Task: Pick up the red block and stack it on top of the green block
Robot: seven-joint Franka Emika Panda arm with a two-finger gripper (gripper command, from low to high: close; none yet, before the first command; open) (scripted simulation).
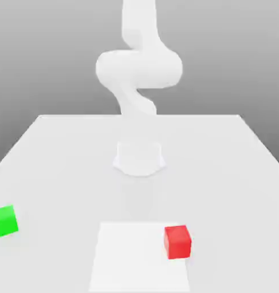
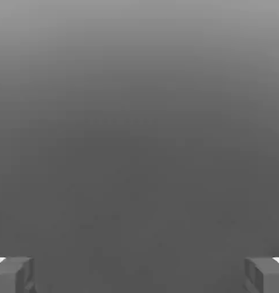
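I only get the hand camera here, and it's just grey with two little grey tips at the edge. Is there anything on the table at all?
Observer: Yes. A red block sits on the white table, toward the exterior view's right.
Operator: Only that one?
Observer: No, a green block sits near the exterior view's left edge, well apart from the red one.
Operator: Is one on top of the other yet?
Observer: No, both rest flat on the table, nothing stacked.
Operator: And those grey tips?
Observer: They are the fingertips of the gripper, spread wide with nothing between them.
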